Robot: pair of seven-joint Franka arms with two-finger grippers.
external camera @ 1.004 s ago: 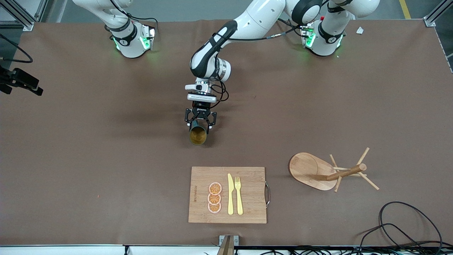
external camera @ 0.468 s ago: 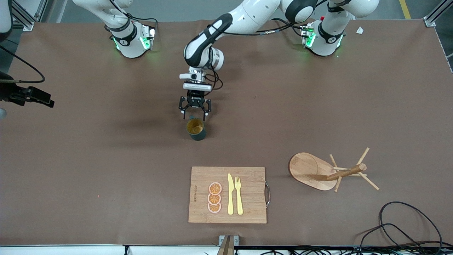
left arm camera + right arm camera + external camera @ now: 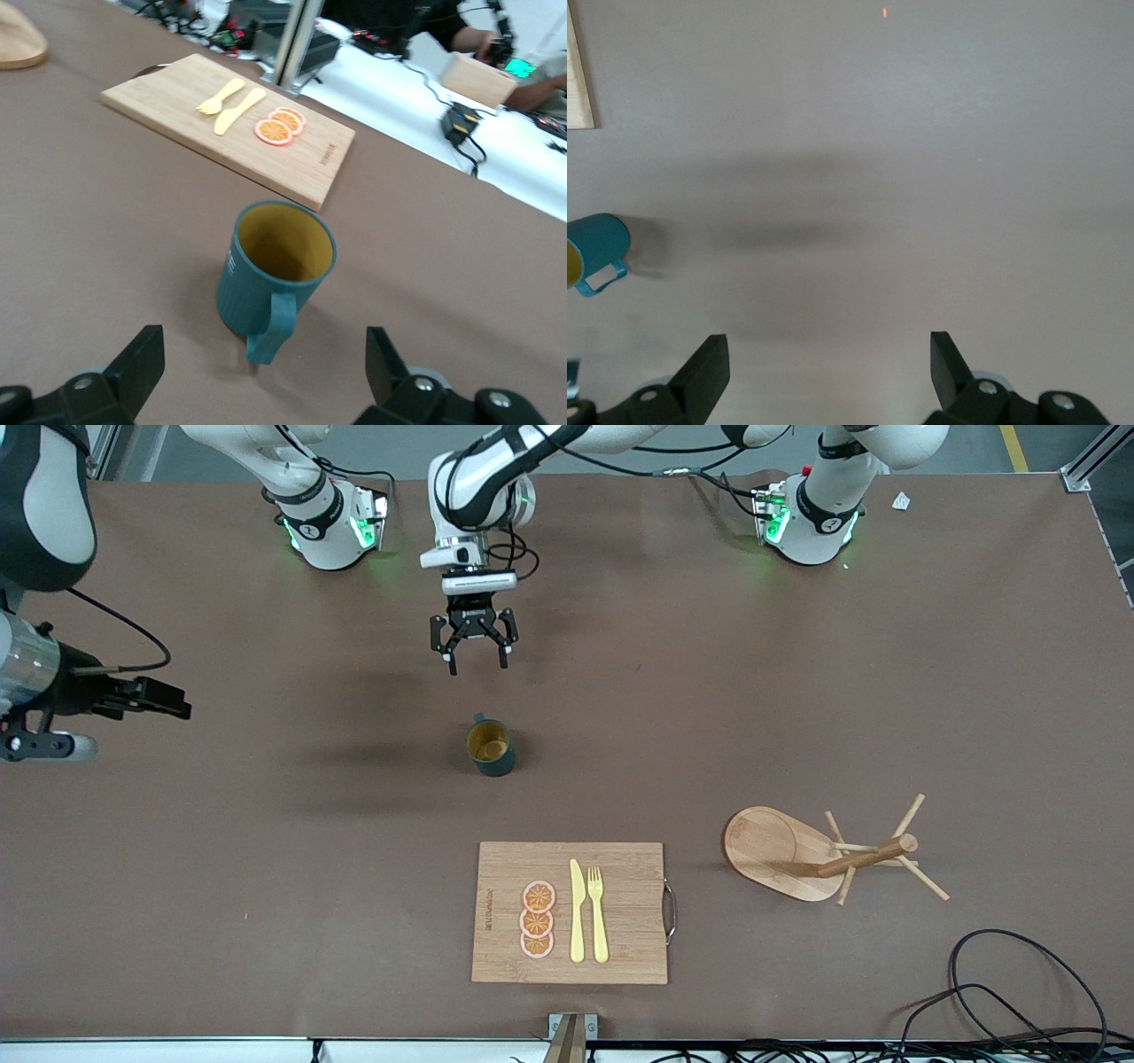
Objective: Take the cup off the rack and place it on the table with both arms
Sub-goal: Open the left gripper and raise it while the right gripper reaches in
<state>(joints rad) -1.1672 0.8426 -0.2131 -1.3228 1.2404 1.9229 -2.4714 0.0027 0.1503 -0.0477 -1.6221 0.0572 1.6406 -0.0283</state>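
The cup (image 3: 490,747) has been released by the left end effector (image 3: 470,657), which a second ago was clamped on it. The left end effector is now raised clear with its fingers spread wide and empty, over bare table (image 3: 797,691) between the cup and the robot bases. The cup is thus set down, and the placing step is judged complete (the left arm is withdrawing while the right arm moves in).

The cup stands upright on the table, apart from the cutting board (image 3: 570,912) and well apart from the rack (image 3: 824,855), which is empty and stands upright. The cup's long axis is vertical, its mouth faces up, and its handle (image 3: 270,329) is turned toward the left end effector.

The right end effector (image 3: 824,376) is also held wide and empty, moving down and inward over bare table at the right arm's end.
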